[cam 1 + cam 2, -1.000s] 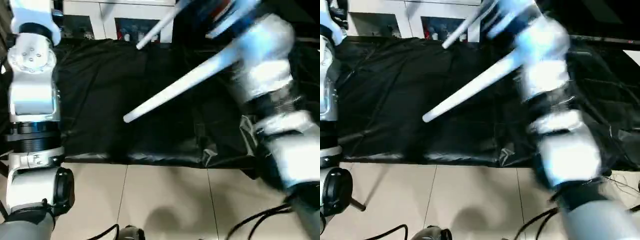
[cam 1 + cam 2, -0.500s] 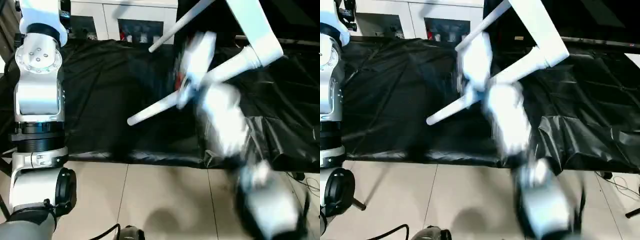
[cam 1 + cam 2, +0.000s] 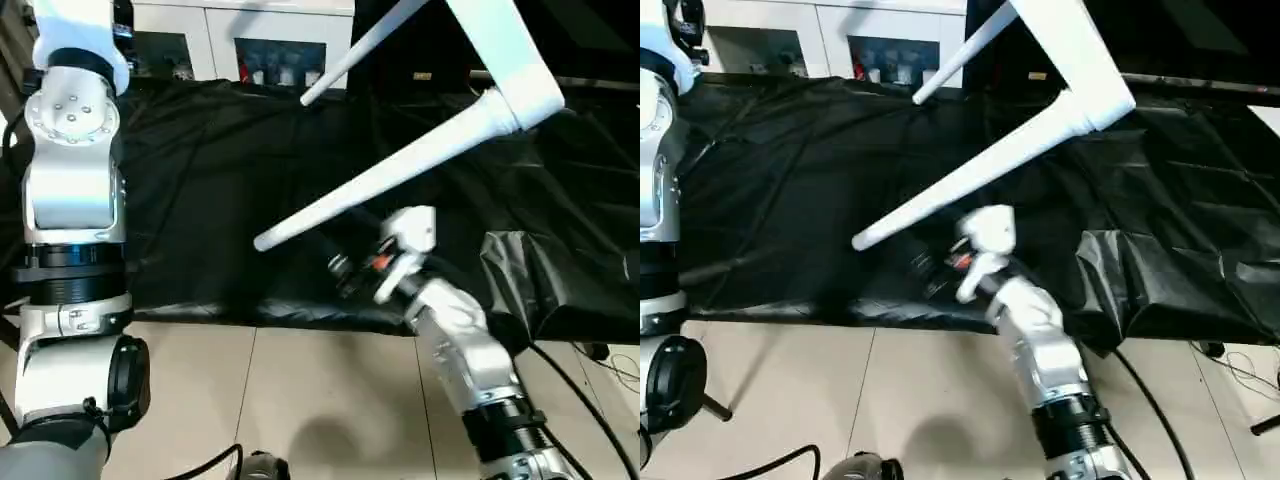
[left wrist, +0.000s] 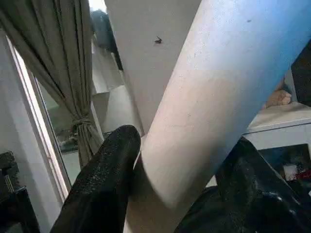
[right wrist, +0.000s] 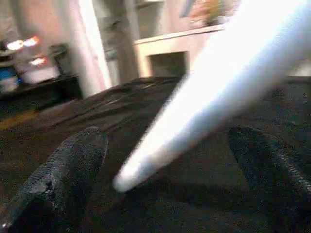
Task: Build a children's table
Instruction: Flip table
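Note:
The children's table is tilted up off the surface: its white top (image 3: pixel 503 52) rises at the upper right, and two white legs slant down to the left from it. The lower leg (image 3: pixel 390 172) ends in a free tip (image 3: pixel 262 240) over the black sheet. The farther leg (image 3: pixel 355 52) points toward the cabinet. In the left wrist view, my left gripper (image 4: pixel 180 189) is shut on a white table leg (image 4: pixel 209 107), one black finger (image 4: pixel 104 179) on each side. My right gripper (image 3: pixel 340 270) hangs low over the middle of the sheet, open, with the leg tip (image 5: pixel 127 178) just beyond its fingers (image 5: pixel 63 174).
A crumpled black sheet (image 3: pixel 200 170) covers the work surface. A white cabinet with glass doors (image 3: pixel 250 30) stands behind it. Tiled floor (image 3: pixel 300 400) and a black cable (image 3: pixel 575 375) lie in front. My left arm (image 3: pixel 70 180) stands upright at the left edge.
My right arm has swung down from beside the table top to just under the lower leg, a little back from its tip, and its fingers have spread wider. The table has hardly moved.

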